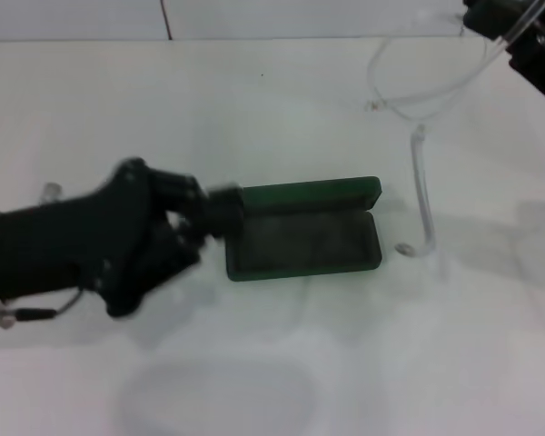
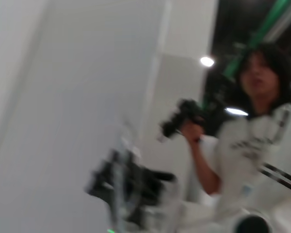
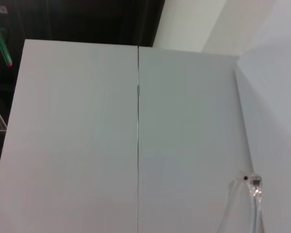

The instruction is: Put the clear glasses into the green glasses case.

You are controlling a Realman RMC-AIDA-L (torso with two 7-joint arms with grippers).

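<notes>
**Holding the glasses high to the right of the open case**

Clearly the carrying step is in hand. The clear glasses (image 1: pixel 416 95) are held aloft at the far right of the white table (image 1: pixel 282 363), gripped by the right gripper (image 1: pixel 509 32) at the top right corner of the head view; its fingers appear clamped on the frame near one temple, with a clear strand running through them. One thin temple arm (image 1: pixel 421 195) hangs down, and its curved tip lies near the right end of the green glasses case (image 1: pixel 305 229). A hinge of the glasses (image 3: pixel 252 182) is also seen in the right wrist view.

The green glasses case lies open near the middle of the table, its lid standing along the far edge and its dark lining exposed. The left gripper (image 1: pixel 220 211) appears over the left end of the case in the head view, but it is high above the table and not steadying the case; how far its fingers are closed cannot be told, since that region is smeared.

For the step to be done well, the glasses should be brought over the lining and turned so that their long side runs along the length of the case. The dangling temple arm should be watched, as it may catch on the case rim or lid; a slow descent is advised, and the case is best braced until release.
</notes>
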